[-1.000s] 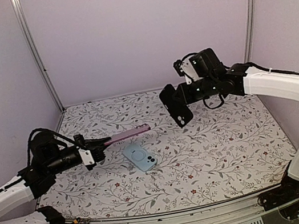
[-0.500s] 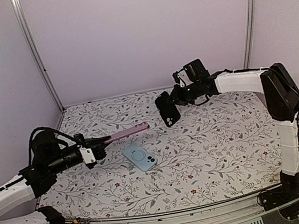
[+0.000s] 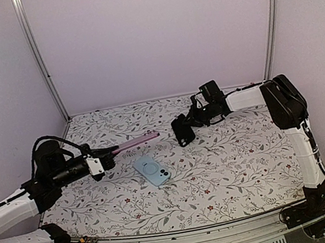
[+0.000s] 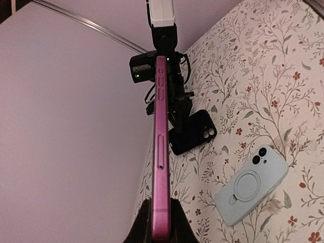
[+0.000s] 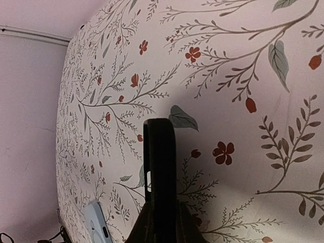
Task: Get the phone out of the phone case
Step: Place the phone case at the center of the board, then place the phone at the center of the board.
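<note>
My left gripper [image 3: 107, 159] is shut on a bare pink phone [image 3: 133, 143], held edge-on above the table's left part; in the left wrist view the phone [image 4: 161, 152] rises from between the pads. My right gripper [image 3: 192, 122] is shut on an empty black phone case [image 3: 182, 132], lowered close to the table at the far middle. The right wrist view shows the case [image 5: 160, 167] edge-on between the fingers, just above the floral surface. The case also shows in the left wrist view [image 4: 195, 132].
A light blue phone case with a ring holder [image 3: 152, 170] lies flat on the floral table [image 3: 245, 163] near the middle, between the two grippers; it also shows in the left wrist view [image 4: 250, 185] and in the right wrist view [image 5: 97, 221]. Walls enclose the back and sides.
My right arm has stretched out and lowered the black case from mid-air down toward the table, moving it slightly left. My left gripper with the pink phone has barely moved.
</note>
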`<state>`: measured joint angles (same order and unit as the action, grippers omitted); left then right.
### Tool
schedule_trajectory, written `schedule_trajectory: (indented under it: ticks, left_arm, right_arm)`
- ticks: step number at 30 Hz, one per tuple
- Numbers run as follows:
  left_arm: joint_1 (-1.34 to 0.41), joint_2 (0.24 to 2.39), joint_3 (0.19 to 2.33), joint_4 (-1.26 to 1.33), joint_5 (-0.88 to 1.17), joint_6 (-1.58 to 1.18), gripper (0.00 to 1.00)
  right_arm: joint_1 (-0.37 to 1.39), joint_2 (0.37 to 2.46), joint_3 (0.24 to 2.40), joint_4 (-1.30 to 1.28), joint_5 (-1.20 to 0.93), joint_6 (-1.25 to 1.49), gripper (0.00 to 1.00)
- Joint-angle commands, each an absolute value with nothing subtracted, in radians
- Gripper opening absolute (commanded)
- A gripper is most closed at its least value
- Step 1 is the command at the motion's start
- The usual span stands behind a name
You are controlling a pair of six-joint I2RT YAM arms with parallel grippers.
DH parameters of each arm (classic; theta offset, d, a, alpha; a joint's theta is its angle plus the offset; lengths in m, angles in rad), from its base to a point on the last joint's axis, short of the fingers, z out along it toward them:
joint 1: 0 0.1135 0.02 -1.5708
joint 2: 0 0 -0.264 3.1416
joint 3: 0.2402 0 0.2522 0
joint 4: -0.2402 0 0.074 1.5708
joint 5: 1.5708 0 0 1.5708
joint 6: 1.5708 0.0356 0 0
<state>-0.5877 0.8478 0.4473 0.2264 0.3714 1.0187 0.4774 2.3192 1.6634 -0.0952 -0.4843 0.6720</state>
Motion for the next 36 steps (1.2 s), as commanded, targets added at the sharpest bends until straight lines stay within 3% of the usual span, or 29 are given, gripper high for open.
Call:
schedule_trajectory:
  ticks: [1,5,11,19,23,28,36]
  left_arm:
    - [-0.571,0.844,0.452,0.302,0.367,1.001,0.0]
    - [-0.56,0.852,0.456,0.3,0.374,0.999,0.0]
    - [-0.554,0.847,0.449,0.316,0.371,0.985,0.0]
    - [-0.55,0.925,0.471,0.343,0.299,0.921,0.0]
    - [-0.548,0.994,0.498,0.357,0.3,0.904,0.0]
    - [-0.548,1.15,0.557,0.41,0.222,0.938,0.0]
    - [-0.531,1.309,0.775,0.3,0.292,0.578,0.0]
  right_arm:
    - [0.473,2.328,1.672,-0.068,-0.45,0.62,0.08]
    - [0.472,2.326,1.666,-0.108,-0.404,0.583,0.23]
    - [0.47,2.306,1.672,-0.153,-0.35,0.524,0.36]
    - [0.467,2.209,1.644,-0.223,-0.231,0.459,0.72]
    - [0.465,2.109,1.563,-0.247,-0.156,0.412,0.84]
    - [0.466,1.991,1.457,-0.244,-0.143,0.391,0.9]
    - [0.466,1.818,1.291,-0.203,-0.237,0.401,0.9]
